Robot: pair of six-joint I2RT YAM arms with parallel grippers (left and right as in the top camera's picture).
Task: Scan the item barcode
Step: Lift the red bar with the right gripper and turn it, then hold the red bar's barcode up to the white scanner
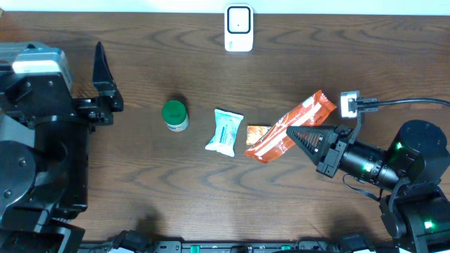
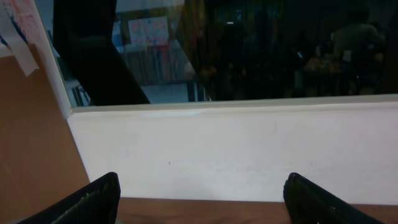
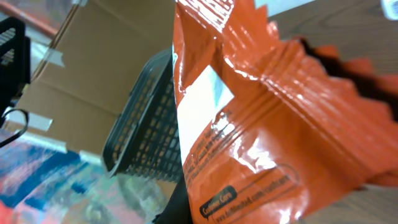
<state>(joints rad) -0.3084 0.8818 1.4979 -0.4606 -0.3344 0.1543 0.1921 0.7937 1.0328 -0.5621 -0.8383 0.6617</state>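
The right end effector [image 1: 301, 135] is pressed together on one edge of a glossy orange foil snack bag [image 1: 295, 121]. Its two black fingers pinch the crinkled material so that the bag stretches diagonally ahead of the wrist. In the right wrist view the bag fills the frame against a black mesh basket [image 3: 140, 124], cardboard and wood. From that I judge it is carried above the dark wooden surface [image 1: 140, 183], not lying on it. A pale rectangular patch [image 3: 205, 102] on the bag faces the wrist camera; I cannot tell whether it bears the barcode. Gripping by the edge leaves both printed faces uncovered, presumably so that the code can be shown to the white rounded scanner unit [image 1: 239, 28]. That unit stands at the far edge of the surface, well apart from the bag.

The left end effector [image 2: 199, 202] is spread wide and holds nothing. It sits at the left side, away from the items, probably to keep the path to the scanner free.

A small green-capped bottle [image 1: 174, 115], a pale blue-and-white soft packet [image 1: 225, 131] and a small flat orange box [image 1: 255, 131] lie in a row. In the overhead view the bag overlaps the box's right end.

The step in hand looks like carrying the bag to the scanner. Glare and creases in the foil could make the code hard to read.
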